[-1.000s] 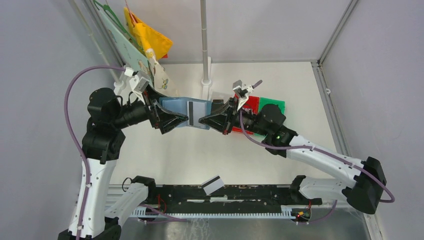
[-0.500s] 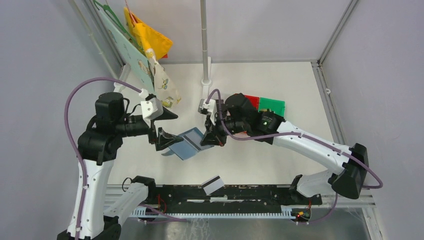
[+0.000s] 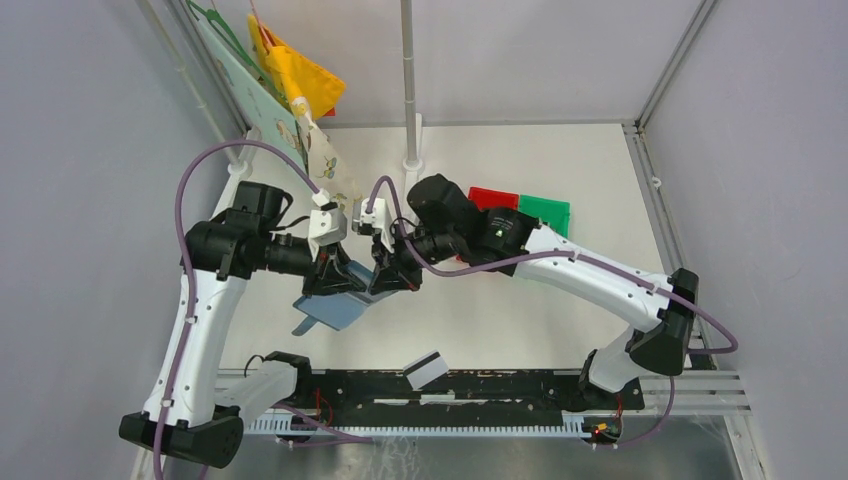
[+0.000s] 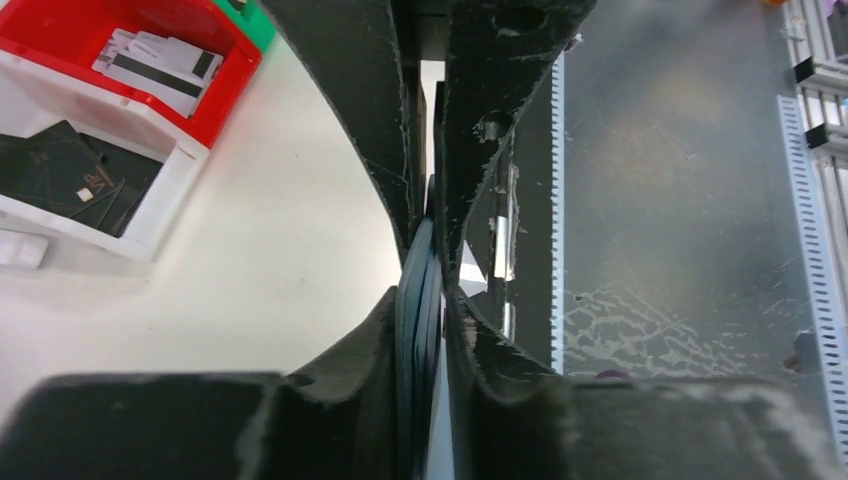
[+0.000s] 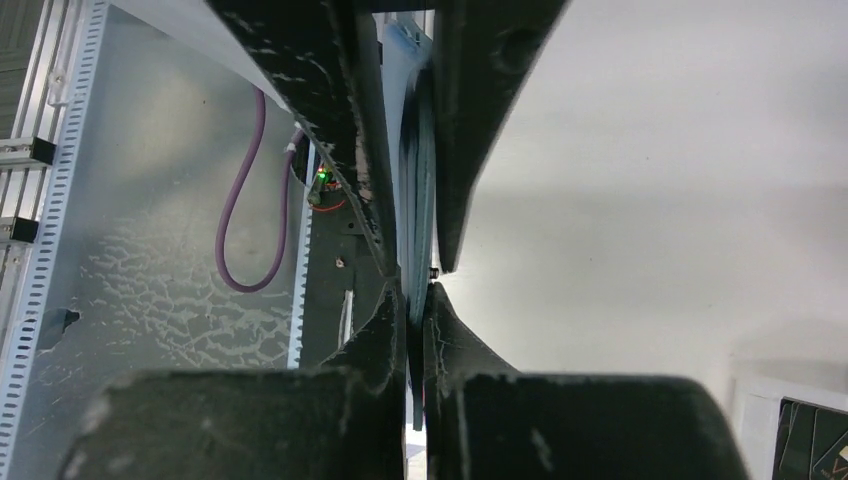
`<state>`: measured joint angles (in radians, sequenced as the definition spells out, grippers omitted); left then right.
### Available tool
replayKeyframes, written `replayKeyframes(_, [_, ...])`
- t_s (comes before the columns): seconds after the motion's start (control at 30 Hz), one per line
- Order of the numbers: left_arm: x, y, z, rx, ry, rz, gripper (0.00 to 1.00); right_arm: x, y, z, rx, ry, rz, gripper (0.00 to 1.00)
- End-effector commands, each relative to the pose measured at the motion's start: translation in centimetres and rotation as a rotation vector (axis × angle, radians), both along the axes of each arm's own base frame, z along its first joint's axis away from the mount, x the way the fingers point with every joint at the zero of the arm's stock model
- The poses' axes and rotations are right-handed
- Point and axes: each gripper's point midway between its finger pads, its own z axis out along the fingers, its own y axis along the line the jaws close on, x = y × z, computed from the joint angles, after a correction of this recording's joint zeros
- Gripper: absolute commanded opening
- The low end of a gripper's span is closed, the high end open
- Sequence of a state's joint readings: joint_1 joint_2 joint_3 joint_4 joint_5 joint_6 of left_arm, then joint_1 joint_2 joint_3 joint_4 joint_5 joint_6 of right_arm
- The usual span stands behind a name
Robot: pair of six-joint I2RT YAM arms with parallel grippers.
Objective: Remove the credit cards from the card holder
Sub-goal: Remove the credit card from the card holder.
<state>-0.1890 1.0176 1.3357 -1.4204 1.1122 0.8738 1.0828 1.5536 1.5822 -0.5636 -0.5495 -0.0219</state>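
Observation:
The teal-blue card holder hangs above the table, left of centre, gripped from both sides. My left gripper is shut on its left part; the holder's layered edge runs between the fingers. My right gripper is shut on the holder's other edge. One grey credit card with a dark stripe lies at the table's near edge, by the black rail. More credit cards lie in the red bin. Any cards inside the holder are hidden.
The red bin and the green bin stand at the back right, partly behind my right arm. A white tray holds black cards. A pole rises at the back centre. Yellow cloth and hangers hang at the back left.
Both arms have brought the card holder down and toward the near left. My left gripper, open a second ago, has closed on the holder. The right gripper has stayed shut on it.

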Motion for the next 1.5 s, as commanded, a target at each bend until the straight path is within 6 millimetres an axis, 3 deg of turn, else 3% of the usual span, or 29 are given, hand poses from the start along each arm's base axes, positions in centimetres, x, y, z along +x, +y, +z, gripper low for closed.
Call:
replayKeyframes(0.0, [-1.1, -0.5, 1.0, -0.048, -0.039, -0.066, 0.17, 0.1, 0.8, 3.9, 0.108, -0.062, 0.018, 0.03])
replayKeyframes(0.07, [-0.8, -0.5, 1.3, -0.052, -0.053, -0.061, 0.07, 0.4, 0.7, 4.5, 0.162, -0.075, -0.017, 0.26])
replayKeyframes(0.17, [-0.1, -1.0, 3.0, -0.097, -0.067, -0.021, 0.03, 0.4, -0.5, 6.0, 0.339, -0.054, -0.086, 0.45])
replayKeyframes(0.3, [0.8, -2.0, 6.4, -0.221, -0.061, 0.058, 0.02, -0.3, -3.5, 7.4, 0.647, 0.002, -0.163, 0.61])
replayKeyframes(0.43, [2.0, -2.6, 10.0, -0.379, -0.030, 0.177, 0.02, -0.9, -5.6, 8.6, 0.875, 0.081, -0.201, 0.69])
replayKeyframes(0.57, [2.2, -2.8, 11.7, -0.484, 0.084, 0.256, 0.02, -1.0, -5.3, 9.8, 0.945, 0.136, -0.181, 0.70])
replayKeyframes(0.7, [1.7, -2.9, 12.8, -0.517, 0.141, 0.261, 0.02, -1.0, -4.4, 10.9, 0.970, 0.175, -0.151, 0.65])
replayKeyframes(0.77, [1.5, -2.8, 12.8, -0.519, 0.139, 0.261, 0.02, -1.5, -4.3, 11.9, 0.996, 0.187, -0.110, 0.53])
replayKeyframes(0.87, [1.4, -2.7, 12.1, -0.495, 0.133, 0.263, 0.02, -2.3, -4.2, 12.4, 0.986, 0.196, -0.056, 0.21])
replayKeyframes(0.93, [1.4, -2.6, 11.2, -0.459, 0.129, 0.267, 0.08, -1.9, -3.4, 11.1, 0.885, 0.194, -0.068, 0.00])
replayKeyframes(1.03, [1.7, -2.2, 10.0, -0.370, 0.041, 0.256, 0.38, -1.3, -2.6, 8.5, 0.674, 0.145, -0.082, 0.00])
replayKeyframes(1.17, [1.6, -1.4, 7.9, -0.216, -0.126, 0.158, 0.52, -0.7, -3.0, 3.8, 0.364, 0.062, -0.087, 0.00])
replayKeyframes(1.23, [1.3, -1.1, 6.6, -0.150, -0.149, 0.099, 0.50, -0.4, -3.6, 1.7, 0.227, 0.047, -0.093, 0.00])
replayKeyframes(1.33, [0.7, -0.9, 4.6, -0.087, -0.102, 0.020, 0.41, -0.1, -4.2, 0.2, 0.098, 0.028, -0.088, 0.00])
replayKeyframes(1.47, [0.4, -0.5, 2.3, -0.025, -0.009, -0.025, 0.29, 0.4, -4.4, 0.0, 0.029, 0.008, -0.086, 0.00])
